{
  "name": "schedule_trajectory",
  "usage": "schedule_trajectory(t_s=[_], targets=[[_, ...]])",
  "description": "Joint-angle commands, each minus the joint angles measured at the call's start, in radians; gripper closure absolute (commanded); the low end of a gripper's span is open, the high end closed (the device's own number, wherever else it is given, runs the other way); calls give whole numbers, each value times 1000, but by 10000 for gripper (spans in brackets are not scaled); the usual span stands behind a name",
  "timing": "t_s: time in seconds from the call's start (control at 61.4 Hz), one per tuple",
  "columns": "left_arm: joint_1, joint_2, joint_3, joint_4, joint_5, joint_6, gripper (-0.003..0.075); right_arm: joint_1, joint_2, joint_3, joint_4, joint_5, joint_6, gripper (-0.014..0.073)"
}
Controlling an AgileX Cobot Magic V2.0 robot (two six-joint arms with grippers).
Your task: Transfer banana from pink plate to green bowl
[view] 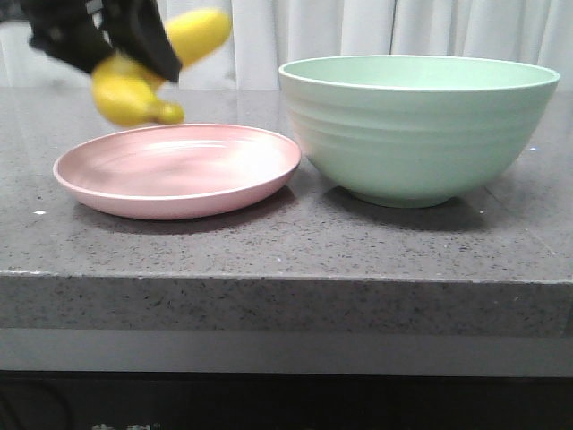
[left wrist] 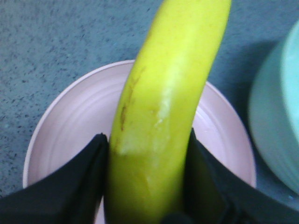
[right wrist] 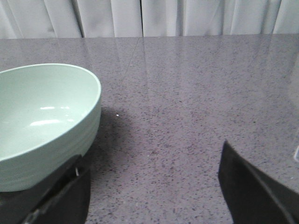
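Observation:
My left gripper (view: 143,55) is shut on the yellow banana (view: 134,94) and holds it in the air above the far left part of the pink plate (view: 179,170). In the left wrist view the banana (left wrist: 163,102) runs between the two black fingers (left wrist: 70,186), with the plate (left wrist: 74,121) below it and the green bowl (left wrist: 280,116) off to one side. The green bowl (view: 416,125) stands right of the plate, nothing visible in it. My right gripper (right wrist: 152,172) is open and empty above bare table, next to the bowl (right wrist: 42,121); it does not show in the front view.
The grey speckled stone table (view: 286,260) has its front edge close to the camera. White curtains (view: 376,27) hang behind the table. Plate and bowl stand nearly touching.

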Motion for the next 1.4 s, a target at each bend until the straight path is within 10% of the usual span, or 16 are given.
schedule_trajectory(t_s=[0.0,0.261,0.554,1.059,1.385], targets=[[-55,-123,-3,-16,-21,31,595,-3,15,-32,45,-68,-9,13],[-279,-304,113,-16,-24,33,595,-2,18,-124,220,59,-9,13],[-444,-336,143,-14,-30,33,594,88,119,-253,733,105,-77,14],[-456,-336,143,-14,-32,33,594,394,586,-375,1517,205,-621,14],[-456,-336,143,-8,-38,33,594,477,700,-379,1619,289,-701,30]])
